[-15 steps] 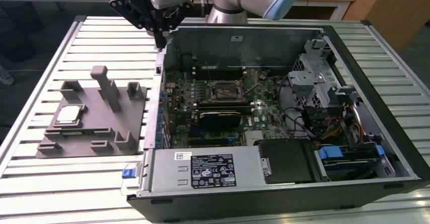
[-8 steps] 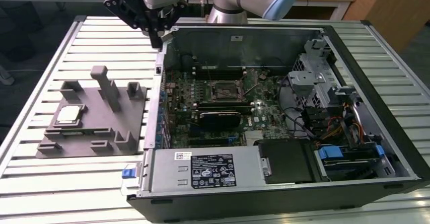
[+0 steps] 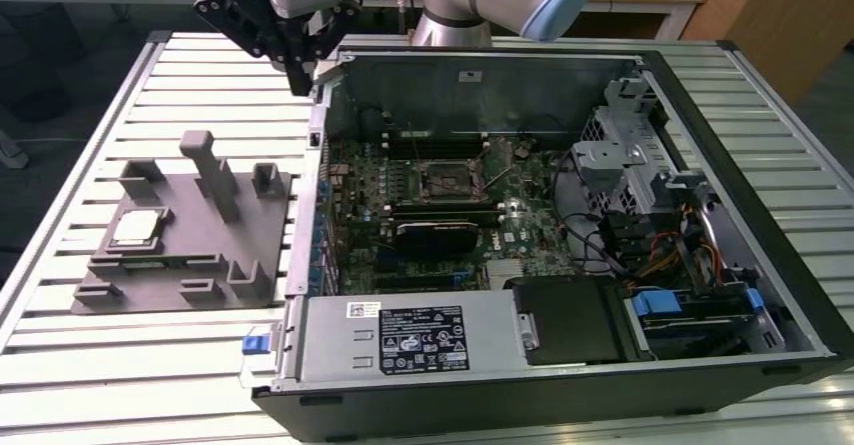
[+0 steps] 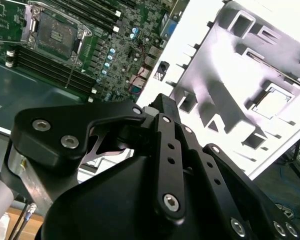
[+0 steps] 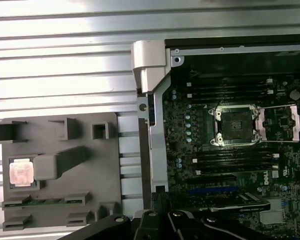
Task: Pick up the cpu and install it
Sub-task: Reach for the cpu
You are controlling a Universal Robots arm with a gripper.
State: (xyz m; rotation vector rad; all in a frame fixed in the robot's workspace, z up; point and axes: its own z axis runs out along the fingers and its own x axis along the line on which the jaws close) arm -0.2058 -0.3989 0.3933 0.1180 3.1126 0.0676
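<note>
Silver chip lies in its tray, gripper high at the case corner

Silver-topped and thinly rimmed, the cpu (image 3: 135, 227) lies flat in a pocket of the grey fixture tray (image 3: 174, 283), on the slatted metal table (image 3: 120, 365) to the exterior view's left of the open computer case (image 3: 561, 385). The first wrist view shows it too (image 5: 21, 172), seated square in its pocket with nothing touching it. On the motherboard, the cpu socket (image 3: 445, 177) stands bare with its retaining frame swung open, so by my reading the pick-up is the step in hand and nothing has been grasped yet.

The gripper (image 3: 304, 77) hangs well above the table beside the far corner of the case wall, on the tray's side, and is well apart from the chip. It is closed. It carries nothing that I can see.

Taking the chip would, I judge, call for a square approach from above and a hold on its thin edges, clear of the tray's upright posts (image 3: 214, 170).

The arm (image 3: 467, 5) rises from the far edge of the table, its wrist bent so the tool points down and slightly towards the case
</note>
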